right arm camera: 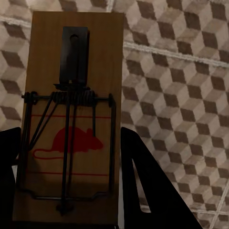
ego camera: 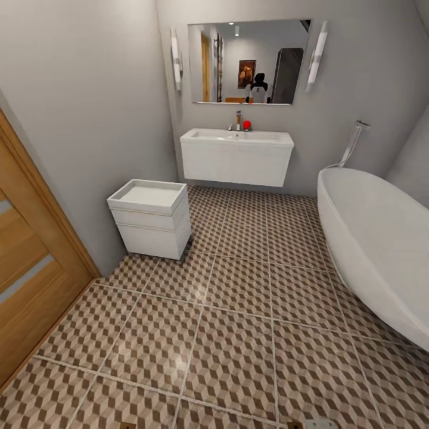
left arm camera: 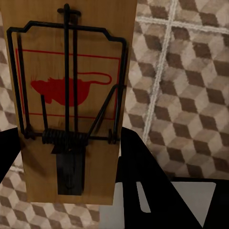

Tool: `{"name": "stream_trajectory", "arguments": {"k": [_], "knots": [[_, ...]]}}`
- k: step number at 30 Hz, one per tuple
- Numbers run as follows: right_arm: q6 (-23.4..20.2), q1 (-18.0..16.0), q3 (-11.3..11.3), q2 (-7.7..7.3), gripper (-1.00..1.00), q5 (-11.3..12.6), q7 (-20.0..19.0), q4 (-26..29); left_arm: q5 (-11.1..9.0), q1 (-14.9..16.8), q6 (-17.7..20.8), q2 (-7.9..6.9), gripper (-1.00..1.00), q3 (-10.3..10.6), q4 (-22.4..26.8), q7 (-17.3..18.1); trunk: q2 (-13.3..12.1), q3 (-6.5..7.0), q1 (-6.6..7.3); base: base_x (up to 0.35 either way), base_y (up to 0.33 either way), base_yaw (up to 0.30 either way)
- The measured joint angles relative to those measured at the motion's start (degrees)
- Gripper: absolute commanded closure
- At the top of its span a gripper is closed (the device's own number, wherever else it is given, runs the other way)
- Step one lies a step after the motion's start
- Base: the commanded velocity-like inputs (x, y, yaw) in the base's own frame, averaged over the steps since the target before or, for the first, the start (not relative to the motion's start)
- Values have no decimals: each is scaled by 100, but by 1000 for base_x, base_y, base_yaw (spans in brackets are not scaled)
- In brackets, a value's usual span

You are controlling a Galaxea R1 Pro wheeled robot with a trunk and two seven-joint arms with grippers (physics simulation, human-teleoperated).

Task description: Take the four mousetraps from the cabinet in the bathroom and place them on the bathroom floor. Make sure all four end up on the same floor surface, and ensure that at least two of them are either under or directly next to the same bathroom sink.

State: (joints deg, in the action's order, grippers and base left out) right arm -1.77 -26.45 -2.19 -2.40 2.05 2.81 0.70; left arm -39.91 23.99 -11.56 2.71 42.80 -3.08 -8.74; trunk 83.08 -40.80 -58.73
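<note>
Wooden mousetraps [left arm camera: 71, 100] [right arm camera: 71, 124] between both jaws, above cube-patterned floor [ego camera: 238, 333].

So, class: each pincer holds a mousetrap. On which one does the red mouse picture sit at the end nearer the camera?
The mousetrap in the right pincer. On the left pincer's trap, the spring sits nearer the camera instead.

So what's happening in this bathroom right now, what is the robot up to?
The robot is carrying two mousetraps, one in each claw, above the cube-patterned bathroom floor. The left claw is shut on one mousetrap, and the right claw is shut on another mousetrap. Neither trap is on the tiles yet. Ahead, the white sink sits against the far wall under a mirror, with a bathtub at the right and a small white unit at the left.
</note>
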Motion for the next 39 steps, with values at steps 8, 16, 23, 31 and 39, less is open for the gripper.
{"name": "stream_trajectory", "arguments": {"k": [8, 16, 23, 31, 39], "knots": [[-9, 4, 8, 31, 100, 68, 8, 17, 9, 0, 45, 3, 100, 0, 0, 9, 0, 0, 0, 327, 0, -10], [-16, 3, 32, 34, 100, 79, 9, 16, 9, 0, 45, 2, 100, 0, 0, 9, 0, 0, 0, 337, 0, -238], [-11, 2, 60, 30, 100, 77, 9, 15, 7, 0, 45, -1, 100, -2, 0, 9, 0, -7, 0, 337, 0, -185], [-9, 1, 59, 30, 100, 76, 9, 12, 1, 0, 48, -8, 100, -7, 0, 9, 0, -8, 0, 337, 0, -8], [-9, 2, 53, 28, 100, 70, 9, 10, 9, 0, 47, -7, 100, 0, 0, 9, 0, -8, 0, 337, 0, 0]]}}
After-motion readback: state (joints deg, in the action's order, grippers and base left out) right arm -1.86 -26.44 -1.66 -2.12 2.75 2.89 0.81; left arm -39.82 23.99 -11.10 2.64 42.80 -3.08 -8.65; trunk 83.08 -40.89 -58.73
